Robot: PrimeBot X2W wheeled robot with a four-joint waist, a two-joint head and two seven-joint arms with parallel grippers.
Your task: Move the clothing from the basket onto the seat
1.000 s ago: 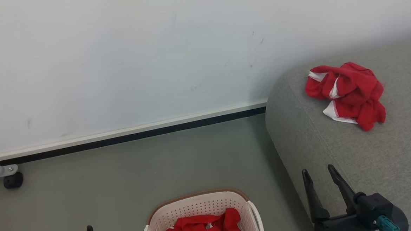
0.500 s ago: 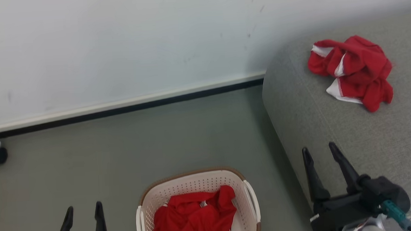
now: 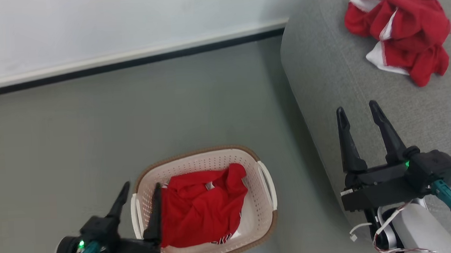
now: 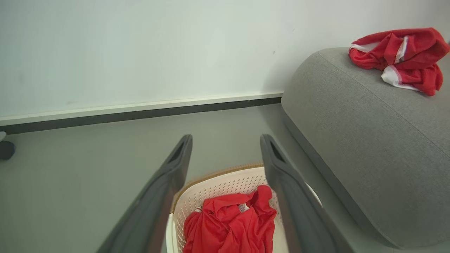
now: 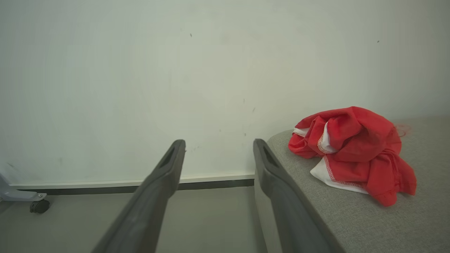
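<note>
Carefully now: my left gripper (image 3: 142, 185) and right gripper (image 3: 356, 106) both stand wide and empty. The left seems to be still in the air near the basket (image 3: 196, 153), so closing here would pinch only air, not the red jersey (image 3: 202, 205).

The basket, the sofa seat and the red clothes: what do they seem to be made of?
Basket: probably moulded plastic, matte cream, judging by its regular punched holes; the brown rim looks woven, perhaps only imitation.
Seat: grey upholstery fabric, matte, with a fine visible weave.
Red clothes: thin soft fabric, crumpled into folds, with white stitched trim.
</note>
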